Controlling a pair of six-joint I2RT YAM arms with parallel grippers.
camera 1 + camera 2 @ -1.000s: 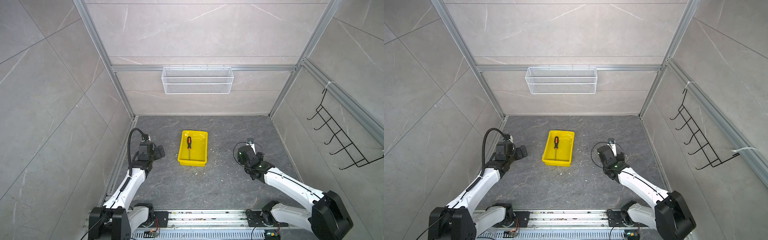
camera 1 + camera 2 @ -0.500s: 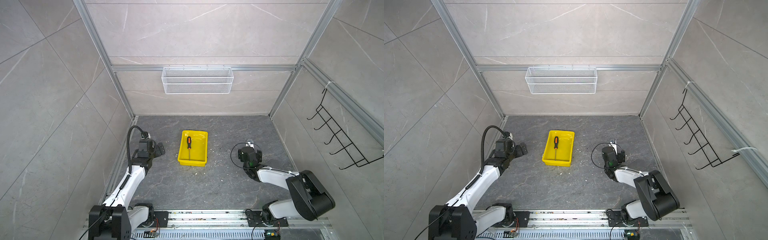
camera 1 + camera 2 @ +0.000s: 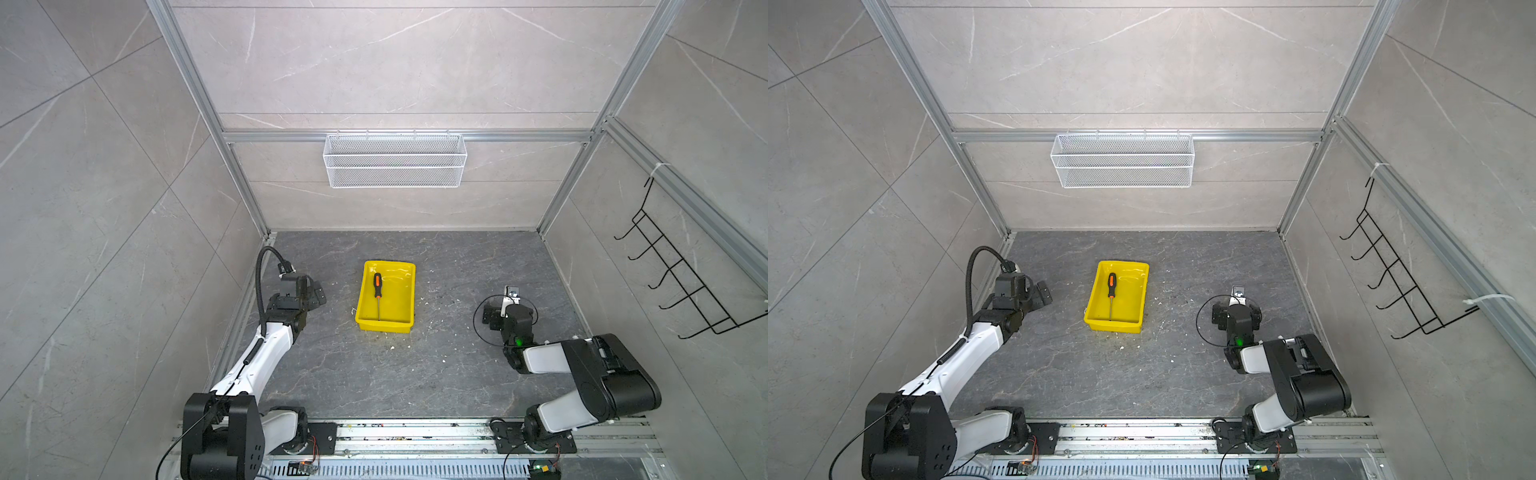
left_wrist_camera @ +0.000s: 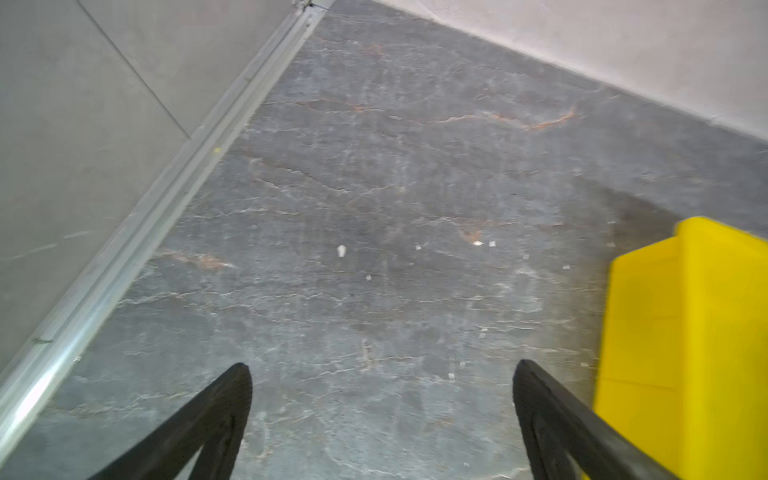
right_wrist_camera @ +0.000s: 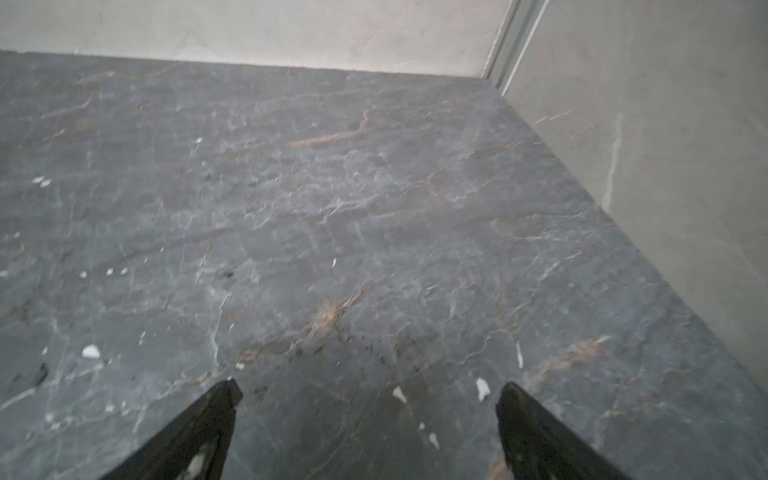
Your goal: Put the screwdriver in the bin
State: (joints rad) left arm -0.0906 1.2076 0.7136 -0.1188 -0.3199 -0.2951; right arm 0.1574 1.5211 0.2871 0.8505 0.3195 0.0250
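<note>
**Screwdriver in the bin, both grippers empty**

The slim screwdriver (image 3: 377,296) with its black-and-orange handle lies flat inside the shallow yellow plastic bin (image 3: 386,329). Its shaft runs along the bin's length, handle toward the back wall (image 3: 395,208).

Your left gripper (image 4: 382,374) is the nearer one: jaws spread, empty, bin off to its side. Your right gripper (image 5: 365,392) is spread, empty and well apart over bare grey floor (image 5: 374,208).

Both top views show the tool inside. The left wrist view catches only the bin's yellow outer wall; the right wrist view shows neither.

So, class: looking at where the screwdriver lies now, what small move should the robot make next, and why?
Probably just pull back and stop: the screwdriver already lies inside the bin, and the left claw and right claw stand open and empty.
</note>
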